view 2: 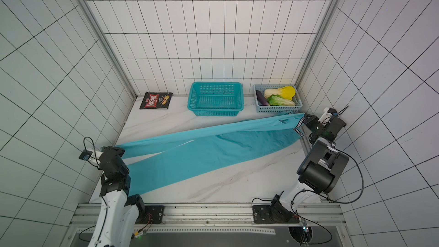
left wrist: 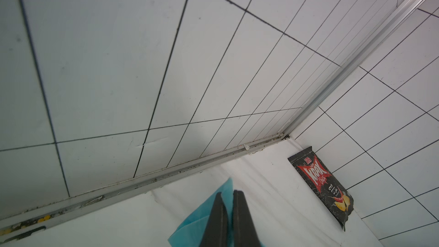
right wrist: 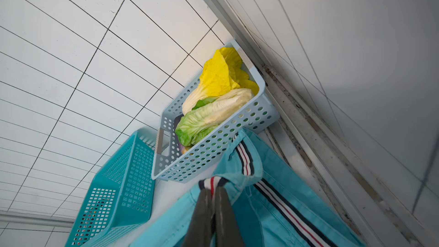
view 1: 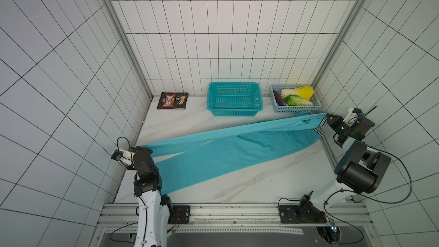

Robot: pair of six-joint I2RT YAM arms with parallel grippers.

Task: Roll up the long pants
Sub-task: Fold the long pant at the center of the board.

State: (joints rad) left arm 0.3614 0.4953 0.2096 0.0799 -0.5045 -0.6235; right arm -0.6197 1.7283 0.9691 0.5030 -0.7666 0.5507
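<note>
Nearest the arm bases the table [view 1: 249, 181] is marble. At its near-left edge the left gripper [view 1: 149, 150] is pinched tight on a leg-hem corner of the long pants [view 1: 225, 153]; the wrist view confirms it, w/ teal cloth caught btwn the fingers [left wrist: 217, 215]. The pants run diagonally from near-left to far-right. Their upper edge is pulled taut & looks lifted off the surface, while the lower leg & seat sag onto the table. A slit of tabletop shows btwn the two legs, so they aren't lying stacked. At far-right the right gripper [view 1: 328, 116] is clamped on the striped waistband [right wrist: 244, 160]. That end hangs just beside the pale blue basket [view 1: 295, 109] holding cabbages [view 1: 297, 95] & an eggplant [view 1: 278, 98]; can't tell if it touches. A teal basket [view 1: 235, 98] & chip bag [view 1: 172, 100] sit at the back wall, well apart from the cloth. Progress, as I judge it: no roll started, not one turn. The garment is only stretched out. Still to do: lay it flat, stack the legs, roll end to end.
</note>
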